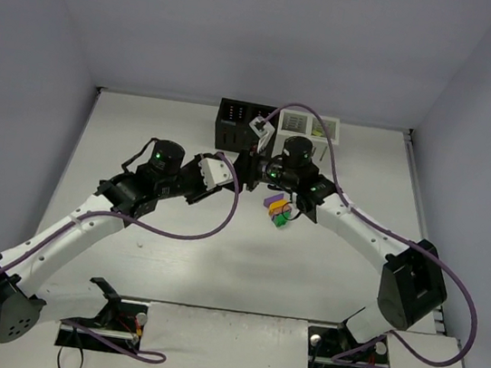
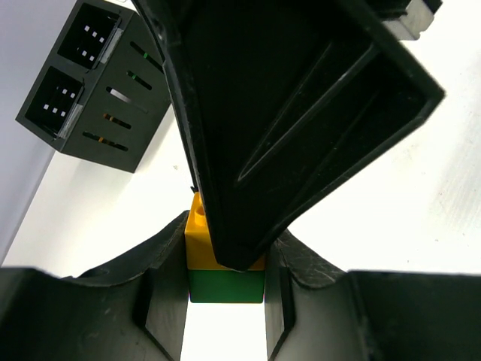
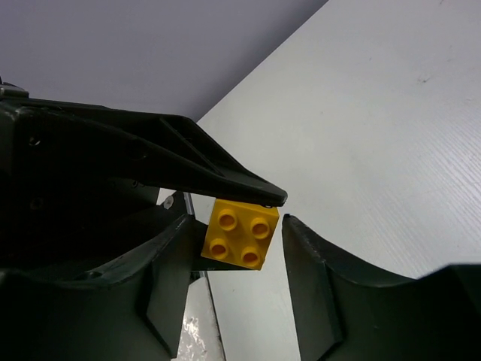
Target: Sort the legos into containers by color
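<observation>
Closest to the lens, the left tool [image 2: 227, 259] is clenched on a small stack: a yellow brick [image 2: 197, 239] seated on a dark green brick [image 2: 225, 286], with the tool pressed against the stack's two sides. Facing it is the right tool [image 3: 237, 224], released; its fingers [image 3: 316, 271] flank the yellow brick's studded face with a thin gap on each side. Both tools meet above the white counter [image 1: 216, 262], just on the near side of the black bins [image 1: 236, 124]. These are joined in a row with the white bins [image 1: 301, 124] at the counter's far edge. Some loose bricks [image 1: 277, 210], purple, yellow and green, lie clustered on the counter a little nearer and to the right.
</observation>
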Controlling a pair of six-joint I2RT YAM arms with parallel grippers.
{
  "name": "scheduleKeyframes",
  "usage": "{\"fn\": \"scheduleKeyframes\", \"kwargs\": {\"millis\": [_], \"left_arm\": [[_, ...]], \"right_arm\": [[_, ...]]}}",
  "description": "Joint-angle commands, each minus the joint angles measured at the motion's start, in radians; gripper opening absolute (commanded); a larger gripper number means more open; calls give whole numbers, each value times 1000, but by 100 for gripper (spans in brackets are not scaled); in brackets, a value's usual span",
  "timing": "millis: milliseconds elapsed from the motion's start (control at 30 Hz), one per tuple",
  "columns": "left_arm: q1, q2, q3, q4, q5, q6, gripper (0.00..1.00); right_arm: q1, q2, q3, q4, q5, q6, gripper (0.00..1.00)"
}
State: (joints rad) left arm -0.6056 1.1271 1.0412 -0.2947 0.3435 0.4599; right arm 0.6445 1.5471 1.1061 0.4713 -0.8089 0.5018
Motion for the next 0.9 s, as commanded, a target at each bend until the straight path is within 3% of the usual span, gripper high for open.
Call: {"fn": "scheduleKeyframes", "kwargs": {"millis": [0,100,133,233,367,533,867], "left_arm": [[1,-38,20,92,14,-6,16],[1,-39,17,95,9,-6,16],[1,-39,14,97,8,-7,16],[1,-36,16,97,6,-6,15],[0,-35,14,97,0,-6,39],[1,-39,8,97,-21,0,55],[1,-26,6,88,-17,9,58]], "right_arm": [[15,-5,0,63,-15,-2,45],[15,-8,-3,43,-12,-12,37],[15,-10,-5,40,-9,-17,28],[15,-21,-9,26,4,-23,15],[14,-39,-6,10,17,-42,0],[-3,-64,0,0,22,-40,0],[-14,-94,-5,10,8,-22,0]]}}
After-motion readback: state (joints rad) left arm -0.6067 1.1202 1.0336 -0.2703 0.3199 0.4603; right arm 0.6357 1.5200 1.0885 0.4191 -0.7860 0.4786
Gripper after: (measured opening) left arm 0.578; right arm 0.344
